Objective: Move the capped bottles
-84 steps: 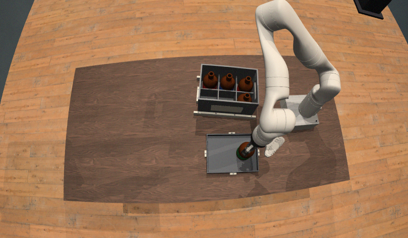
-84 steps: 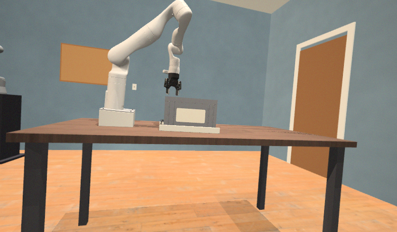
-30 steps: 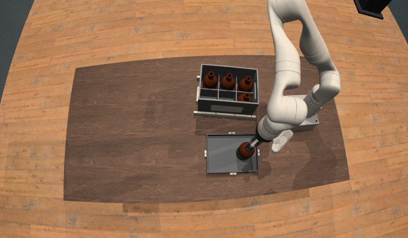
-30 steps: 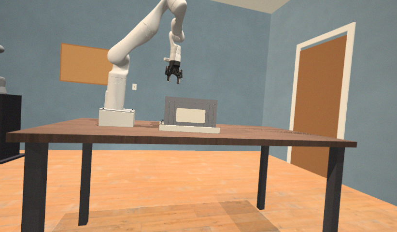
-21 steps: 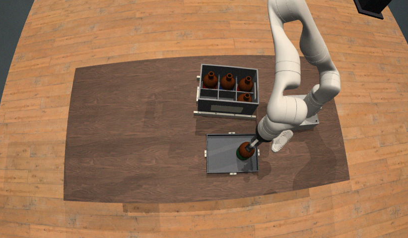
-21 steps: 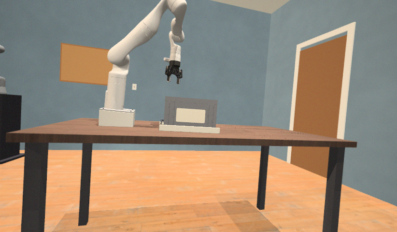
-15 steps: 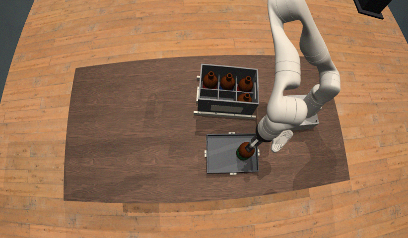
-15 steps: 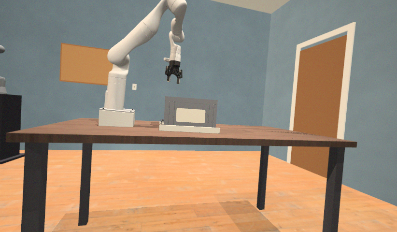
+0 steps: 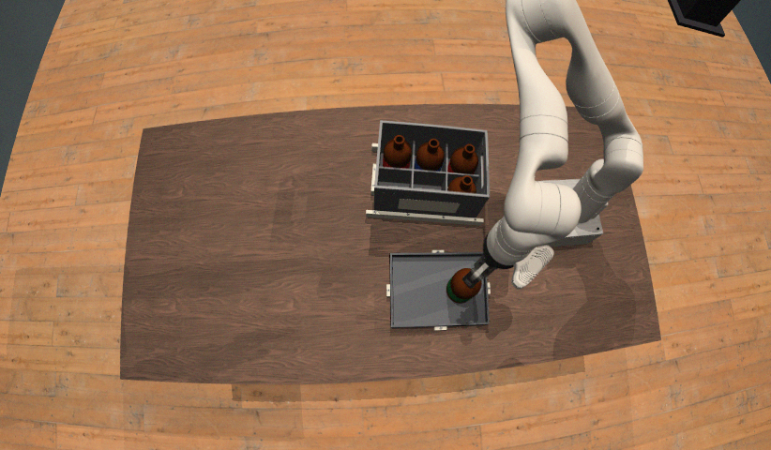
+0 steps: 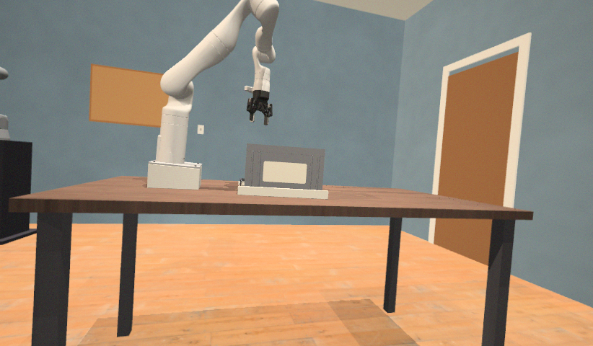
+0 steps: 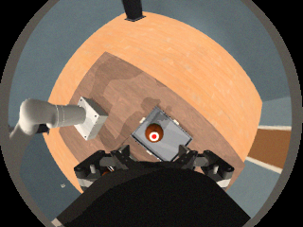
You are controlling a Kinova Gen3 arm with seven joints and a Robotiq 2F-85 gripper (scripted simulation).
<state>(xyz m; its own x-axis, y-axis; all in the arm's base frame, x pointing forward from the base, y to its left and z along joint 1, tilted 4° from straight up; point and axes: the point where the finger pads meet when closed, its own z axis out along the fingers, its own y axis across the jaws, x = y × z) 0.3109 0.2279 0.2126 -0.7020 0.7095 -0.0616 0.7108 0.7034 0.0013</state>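
While end effector [image 10: 260, 114] gapes, crate [image 9: 430, 202] beside tray [image 9: 417, 301].

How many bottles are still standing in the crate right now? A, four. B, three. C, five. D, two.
A: the top view shows three bottles in the far row of the crate and one in the near right cell, while a fifth bottle stands on the tray.

From the side you see no tray or bottles: crate [image 10: 284, 171] hides them. From top, gripper shows past arm [image 9: 537, 206]; crate bottle [image 9: 461, 184] caps too small to tell.
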